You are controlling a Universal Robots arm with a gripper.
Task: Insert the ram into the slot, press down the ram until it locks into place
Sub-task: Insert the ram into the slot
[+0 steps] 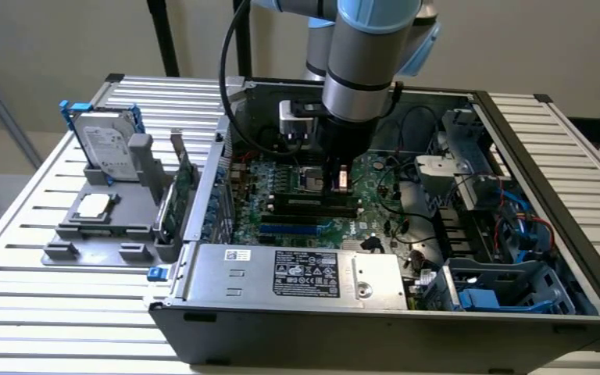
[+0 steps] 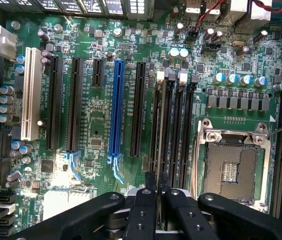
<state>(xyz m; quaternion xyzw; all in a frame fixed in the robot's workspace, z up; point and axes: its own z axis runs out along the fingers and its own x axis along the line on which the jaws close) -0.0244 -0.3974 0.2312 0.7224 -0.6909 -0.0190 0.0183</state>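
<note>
My gripper (image 1: 337, 183) reaches down into the open computer case over the motherboard. In the wrist view the gripper (image 2: 158, 200) has its two black fingers (image 2: 143, 210) close together on a thin dark strip, the ram (image 2: 158, 155), seen edge-on. The ram runs along the outermost black slot (image 2: 160, 77) of a bank of several parallel memory slots beside the CPU socket. Whether the ram is seated in the slot or its end clips are closed cannot be told. In the exterior view the bank of slots (image 1: 302, 207) lies just below the fingers.
A long blue socket (image 2: 115, 107) and black expansion sockets lie beside the memory slots. The empty CPU socket (image 2: 231, 167) is on the other side. On the exterior view's left, an upright green expansion card (image 1: 182, 191) and a hard drive (image 1: 107, 148) stand on a grey fixture. Power supply (image 1: 300, 273) and cables (image 1: 508, 226) crowd the case.
</note>
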